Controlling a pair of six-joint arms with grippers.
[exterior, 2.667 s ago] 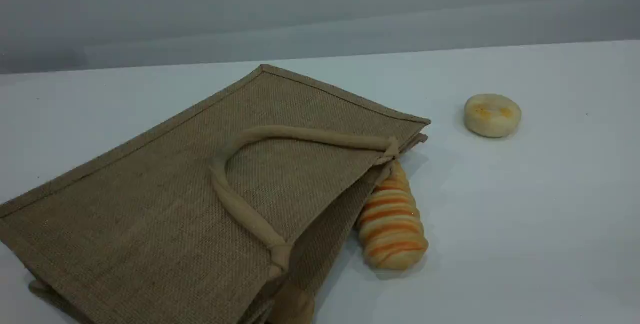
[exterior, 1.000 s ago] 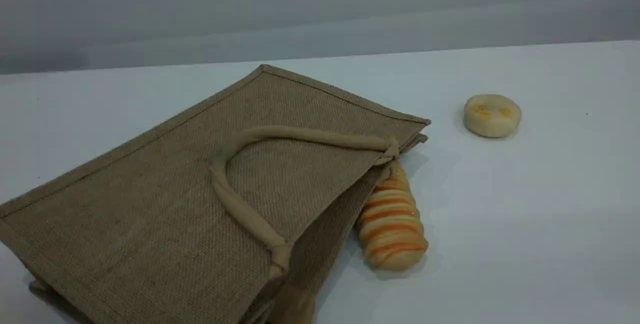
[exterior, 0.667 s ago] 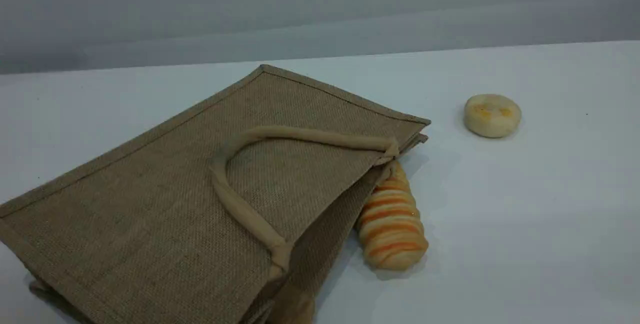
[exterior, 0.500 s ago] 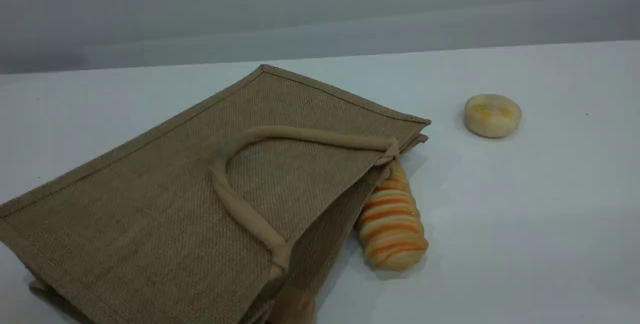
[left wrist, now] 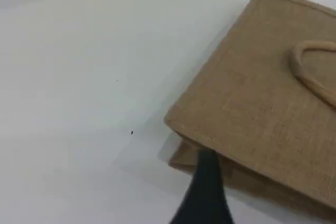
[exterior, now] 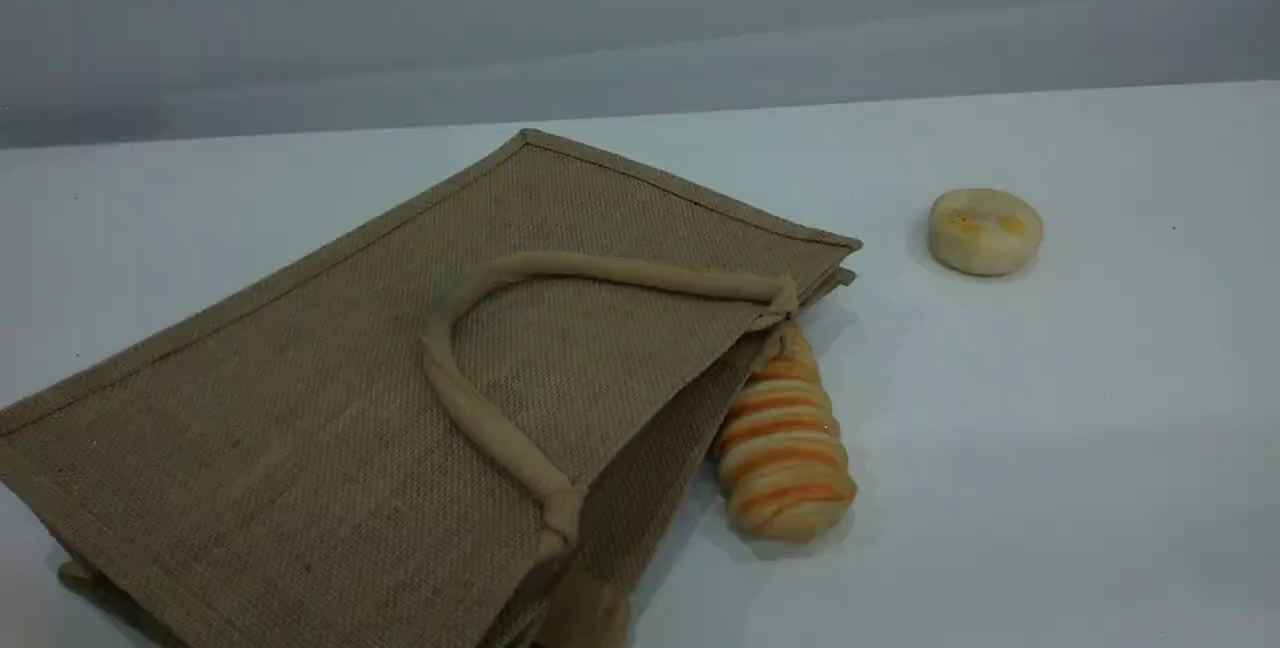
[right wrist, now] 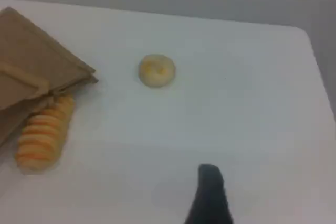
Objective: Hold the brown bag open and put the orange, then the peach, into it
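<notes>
The brown bag [exterior: 300,408] lies flat on the white table, its upper handle [exterior: 470,408] resting on top and its mouth facing the near right. The left wrist view shows a far corner of the bag [left wrist: 252,108], with my left gripper [left wrist: 206,182] hovering just before that corner, one dark fingertip visible and nothing in it. One dark fingertip of my right gripper [right wrist: 209,192] shows over bare table, well away from the bag [right wrist: 37,66], also holding nothing. The orange and the peach are out of view. Neither arm appears in the scene view.
A striped orange-and-cream bread loaf [exterior: 785,448] lies against the bag's mouth, also visible as the loaf [right wrist: 44,135] in the right wrist view. A pale-yellow round disc [exterior: 985,231] sits farther right and back. The table's right edge [right wrist: 315,61] shows beyond it.
</notes>
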